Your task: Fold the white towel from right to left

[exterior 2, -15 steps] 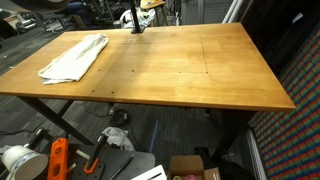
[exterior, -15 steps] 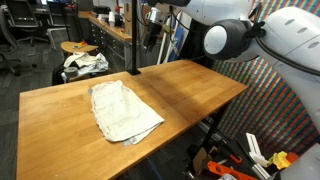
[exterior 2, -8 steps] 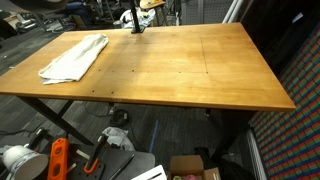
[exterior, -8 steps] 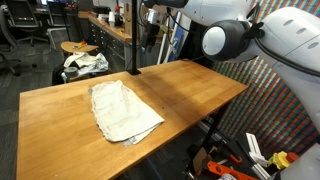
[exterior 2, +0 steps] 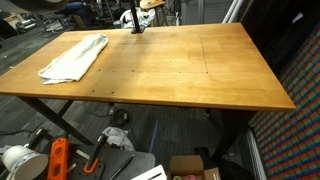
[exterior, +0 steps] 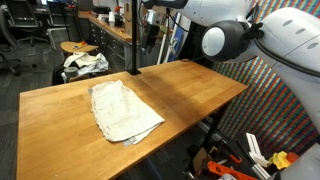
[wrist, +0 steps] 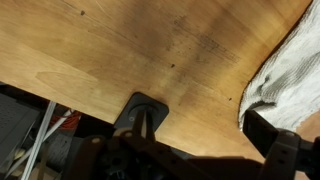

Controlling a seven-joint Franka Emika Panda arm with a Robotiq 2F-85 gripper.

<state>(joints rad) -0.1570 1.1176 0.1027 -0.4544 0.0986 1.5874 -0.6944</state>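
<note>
While nothing has shifted, white towel [exterior: 122,110] lies untouched near a table [exterior: 195,85] corner; gripper [wrist: 282,150] fully open, fold unstarted.

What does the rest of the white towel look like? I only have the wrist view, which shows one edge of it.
Observer: The white towel lies loosely spread and wrinkled on the wooden table, towards one end of it.
Operator: What else stands near it?
Observer: A black pole rises from the table's edge, just beyond the towel.
Operator: Is the arm touching the towel?
Observer: No. In an exterior view the arm is raised above the table, off to the side of the towel, and nothing rests on the cloth.
</note>
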